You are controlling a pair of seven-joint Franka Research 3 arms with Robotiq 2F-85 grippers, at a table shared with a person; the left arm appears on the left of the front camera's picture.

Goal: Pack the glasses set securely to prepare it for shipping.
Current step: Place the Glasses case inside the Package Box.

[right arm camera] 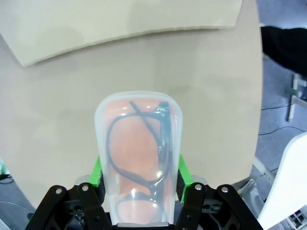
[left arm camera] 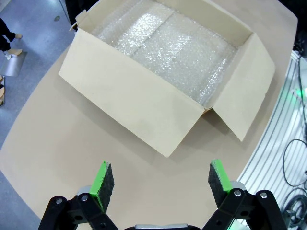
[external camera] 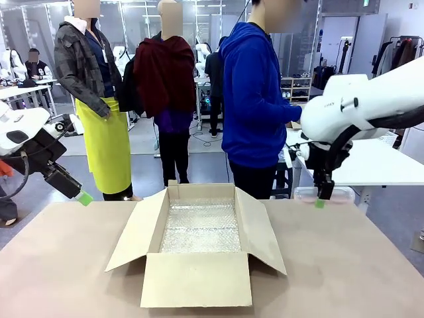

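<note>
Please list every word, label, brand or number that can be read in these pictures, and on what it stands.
No text can be read.
Right arm: a small dark marking on its white casing, too small to read.
Cardboard box, pink glasses case: no print visible.

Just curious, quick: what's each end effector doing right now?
Left end effector: open, holding nothing.
Right end effector: shut on the pale pink glasses case.

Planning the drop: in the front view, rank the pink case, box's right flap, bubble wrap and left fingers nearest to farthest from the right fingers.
1. pink case, held in the right fingers.
2. box's right flap, to their left.
3. bubble wrap, farther left, centre.
4. left fingers, far left.
</note>
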